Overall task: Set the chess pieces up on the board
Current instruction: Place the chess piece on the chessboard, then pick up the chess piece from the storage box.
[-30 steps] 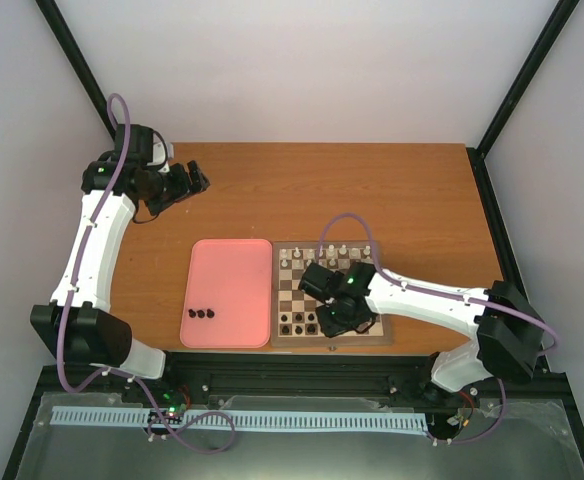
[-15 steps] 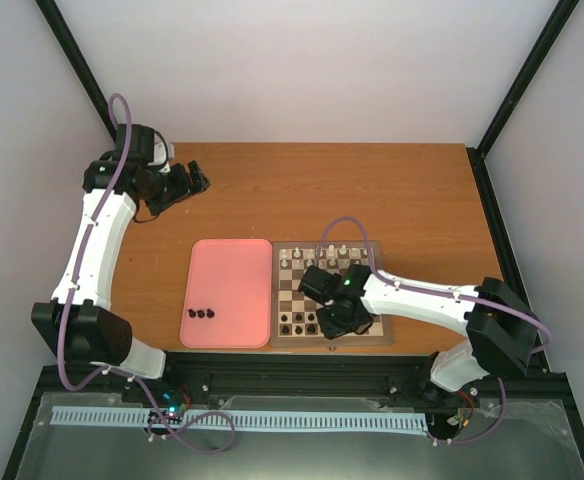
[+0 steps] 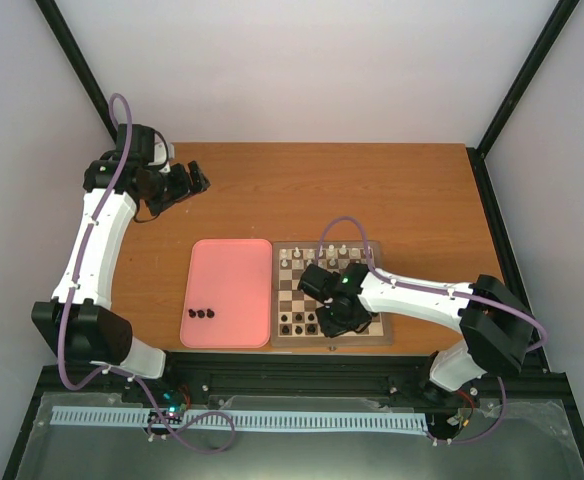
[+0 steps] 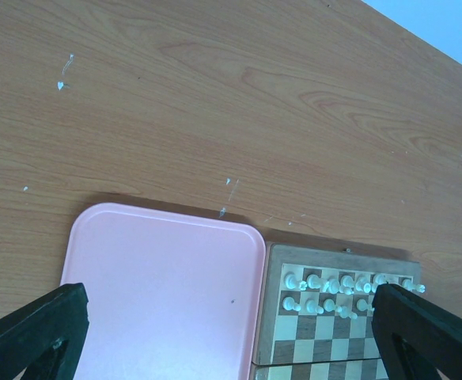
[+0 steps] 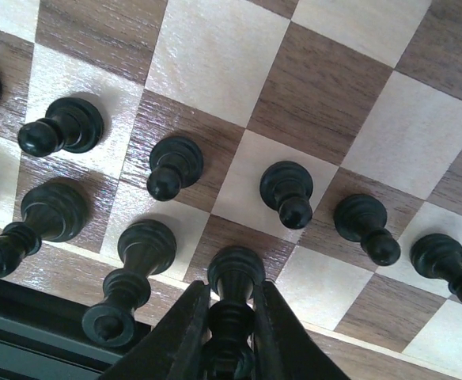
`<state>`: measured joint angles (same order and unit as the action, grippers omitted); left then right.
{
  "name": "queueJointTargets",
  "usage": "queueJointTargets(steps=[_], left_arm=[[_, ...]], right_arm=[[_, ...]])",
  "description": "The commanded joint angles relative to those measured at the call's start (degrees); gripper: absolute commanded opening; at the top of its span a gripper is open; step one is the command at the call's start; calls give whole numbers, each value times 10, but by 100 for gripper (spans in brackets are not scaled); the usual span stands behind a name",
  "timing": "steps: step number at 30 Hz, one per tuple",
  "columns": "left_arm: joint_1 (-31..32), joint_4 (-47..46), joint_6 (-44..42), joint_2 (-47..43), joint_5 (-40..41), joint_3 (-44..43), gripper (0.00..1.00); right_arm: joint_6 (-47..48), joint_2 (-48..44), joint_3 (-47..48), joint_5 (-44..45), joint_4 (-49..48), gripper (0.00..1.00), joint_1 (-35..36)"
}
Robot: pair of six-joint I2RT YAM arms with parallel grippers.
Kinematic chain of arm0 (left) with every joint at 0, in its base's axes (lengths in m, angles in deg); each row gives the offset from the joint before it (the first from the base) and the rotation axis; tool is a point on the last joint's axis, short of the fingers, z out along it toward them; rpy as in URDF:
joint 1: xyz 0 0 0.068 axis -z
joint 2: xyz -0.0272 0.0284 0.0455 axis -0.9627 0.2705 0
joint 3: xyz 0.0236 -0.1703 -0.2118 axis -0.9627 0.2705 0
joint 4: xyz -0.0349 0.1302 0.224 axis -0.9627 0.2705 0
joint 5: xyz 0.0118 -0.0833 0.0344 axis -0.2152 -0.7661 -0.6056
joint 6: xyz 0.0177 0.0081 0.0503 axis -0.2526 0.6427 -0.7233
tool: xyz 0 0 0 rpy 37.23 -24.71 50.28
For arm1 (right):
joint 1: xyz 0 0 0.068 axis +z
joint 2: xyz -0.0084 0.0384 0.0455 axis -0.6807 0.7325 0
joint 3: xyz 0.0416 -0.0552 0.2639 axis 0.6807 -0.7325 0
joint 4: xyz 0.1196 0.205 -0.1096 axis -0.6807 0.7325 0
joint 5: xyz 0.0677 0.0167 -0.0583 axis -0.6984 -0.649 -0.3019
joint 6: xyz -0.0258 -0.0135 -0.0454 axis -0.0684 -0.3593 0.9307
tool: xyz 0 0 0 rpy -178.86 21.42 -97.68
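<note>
The wooden board (image 3: pixel 292 300) lies right of the pink tray. My right gripper (image 3: pixel 344 318) is low over the board's near rows. In the right wrist view it (image 5: pixel 229 310) is shut on a black chess piece (image 5: pixel 233 279) standing on a dark square of the near row. Several black pieces stand around it, such as a pawn (image 5: pixel 286 190) and a taller piece (image 5: pixel 140 253). Three black pieces (image 3: pixel 203 314) lie on the tray. My left gripper (image 3: pixel 194 180) hangs at the far left of the table, jaws wide open and empty; its fingers (image 4: pixel 33 328) frame the left wrist view.
The pink tray (image 3: pixel 227 275) sits left of the board and shows in the left wrist view (image 4: pixel 160 293). White pieces (image 3: pixel 332 250) stand on the board's far rows, also in the left wrist view (image 4: pixel 326 293). Bare wooden table (image 3: pixel 322 190) lies behind.
My right arm has sunk slightly over the black pieces. The left arm has not moved.
</note>
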<state>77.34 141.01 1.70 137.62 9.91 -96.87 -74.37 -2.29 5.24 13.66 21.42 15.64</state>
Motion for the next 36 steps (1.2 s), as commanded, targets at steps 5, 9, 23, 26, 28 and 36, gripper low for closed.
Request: queueJointTargets(steps=[5, 9, 23, 26, 28, 36], left_arm=[[3, -6, -6, 5, 2, -4, 100], [4, -6, -6, 4, 3, -4, 100], [3, -4, -4, -2, -5, -12, 100], [4, -5, -3, -5, -6, -13, 100], [4, -4, -3, -9, -5, -14, 100], [4, -3, -3, -29, -5, -6, 100]], right_arm=[[-4, -18, 16, 14, 18, 23, -4], [5, -27, 44, 13, 40, 31, -4], [93, 38, 246, -1, 53, 56, -3], [139, 109, 321, -36, 17, 57, -3], [170, 183, 381, -73, 9, 57, 0], [247, 412, 629, -146, 36, 56, 40]])
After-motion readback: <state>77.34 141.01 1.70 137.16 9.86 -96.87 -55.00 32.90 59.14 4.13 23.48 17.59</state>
